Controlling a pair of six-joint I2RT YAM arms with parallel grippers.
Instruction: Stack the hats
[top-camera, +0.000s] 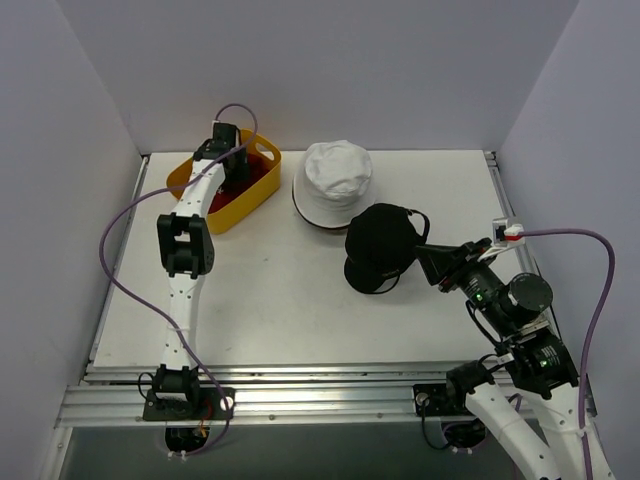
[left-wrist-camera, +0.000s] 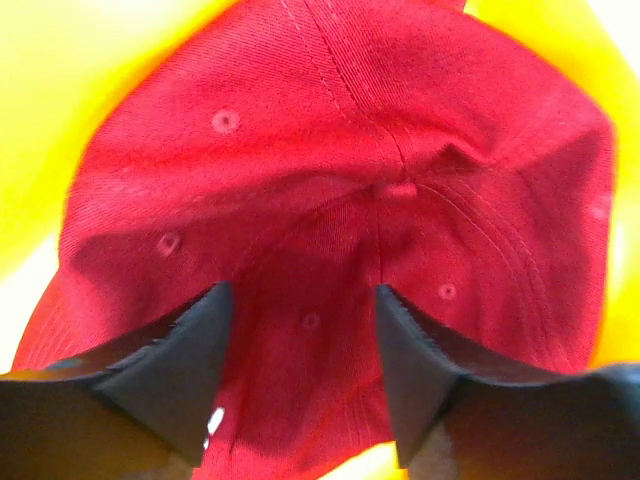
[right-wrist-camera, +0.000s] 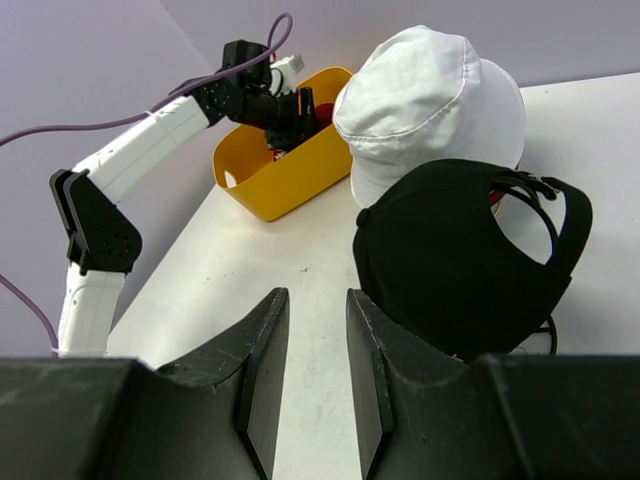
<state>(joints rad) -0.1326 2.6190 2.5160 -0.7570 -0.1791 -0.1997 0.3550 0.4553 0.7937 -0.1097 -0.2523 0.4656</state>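
1. Currently, the left gripper (top-camera: 236, 168) is reaching down into the yellow plastic basket (top-camera: 255, 205) at the far left corner of the white table (top-camera: 280, 300).
2. Seen from the left wrist, its 2 dark fingers (left-wrist-camera: 195, 360) stand wide apart over the crown of the red fabric cap (left-wrist-camera: 330, 150), which lies inside the basket with yellow wall showing around it.
3. Those jaws are well open. I cannot tell whether the tips are touching the red fabric, and nothing is clamped.
4. Further right, at the far middle of the table, sits the white fabric bucket hat (top-camera: 337, 175), crown up, just beside the basket but apart from it.
5. A dark edge shows under its near brim; what it belongs to I cannot tell.
6. Just in front of the white hat, to its right, stands the black fabric cap (top-camera: 380, 240), with its strap and back opening turned to the right in the right wrist view.
7. The right gripper (top-camera: 422, 256) hovers high above the table, well short of the black cap, pointing at it.
8. Its jaws are only narrowly parted, with bare table showing in the gap, and they hold nothing.
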